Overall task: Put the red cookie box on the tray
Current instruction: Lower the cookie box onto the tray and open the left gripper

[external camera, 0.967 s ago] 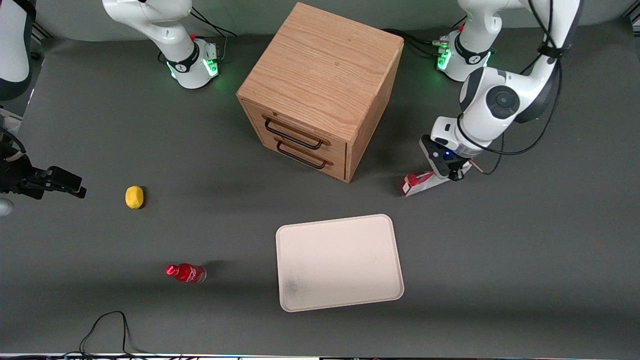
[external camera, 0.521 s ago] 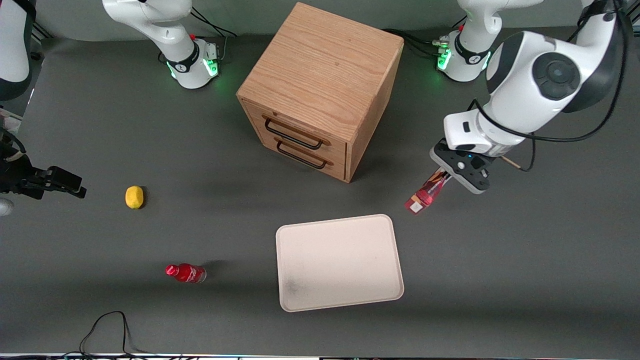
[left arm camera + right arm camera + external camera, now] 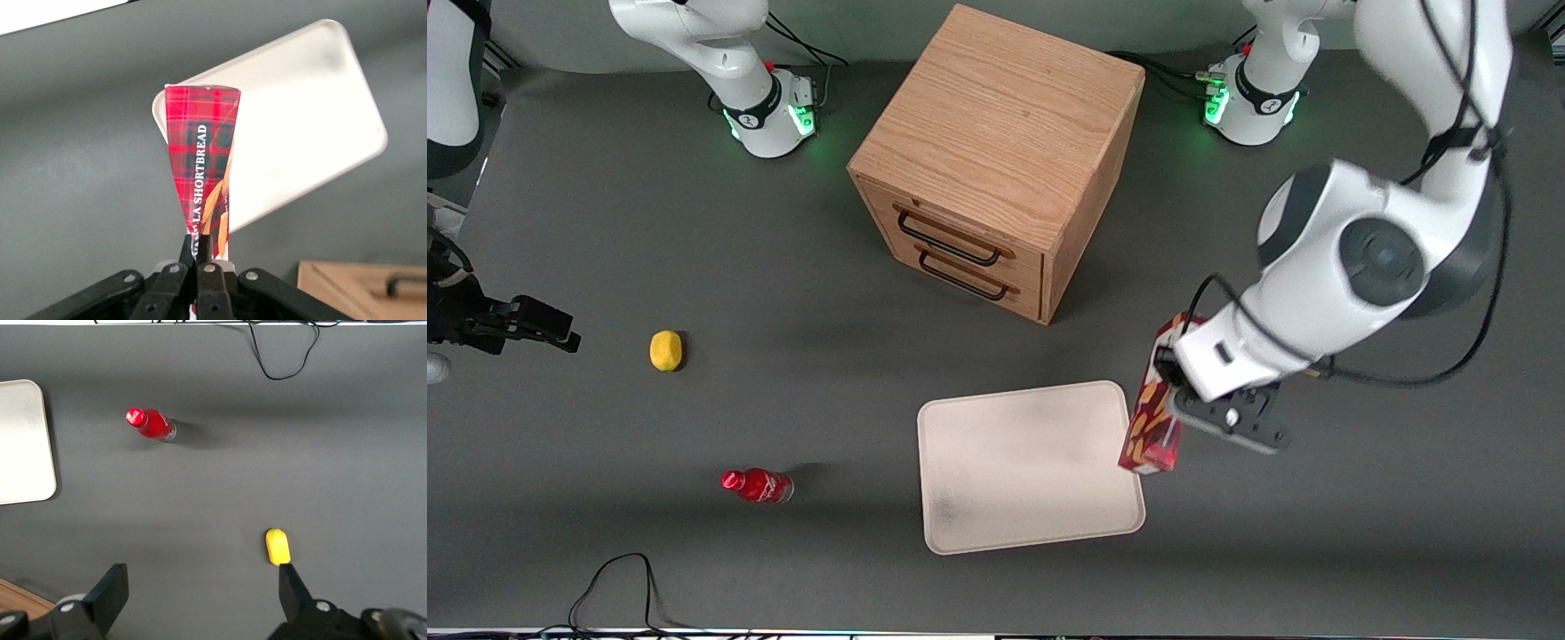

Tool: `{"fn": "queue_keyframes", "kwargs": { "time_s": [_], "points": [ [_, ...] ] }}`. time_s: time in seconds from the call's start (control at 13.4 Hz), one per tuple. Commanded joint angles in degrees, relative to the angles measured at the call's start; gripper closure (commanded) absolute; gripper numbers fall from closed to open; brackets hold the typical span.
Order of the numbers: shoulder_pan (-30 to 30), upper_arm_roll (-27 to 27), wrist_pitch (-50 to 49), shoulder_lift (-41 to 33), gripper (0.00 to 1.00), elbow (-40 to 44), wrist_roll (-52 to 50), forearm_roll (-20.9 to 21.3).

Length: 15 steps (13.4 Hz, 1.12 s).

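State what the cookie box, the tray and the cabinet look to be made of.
Red cookie box, held in the gripper at the tray's edge: printed cardboard, judging by its tartan print and folded edges. Tray: matte cream, probably plastic, with moulded rounded corners. Drawer cabinet: wood or veneer with visible grain; dark handles, likely metal.

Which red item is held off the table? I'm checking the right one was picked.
The red cookie box, a long plaid carton clamped in the left end effector at the tray's edge. The small red bottle stands on the table.
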Motion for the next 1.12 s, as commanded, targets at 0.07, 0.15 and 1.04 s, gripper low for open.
{"fn": "queue_keyframes", "kwargs": {
  "time_s": [0.07,0.15,1.04],
  "points": [
    [-5.93,5.96,3.10,12.67,1.00,10.98,-5.72,3.29],
    [-6.81,7.11,4.69,14.42,1.00,10.98,-6.07,3.29],
    [-9.27,8.36,-2.22,17.87,1.00,11.33,-15.12,2.76]
  ]
}}
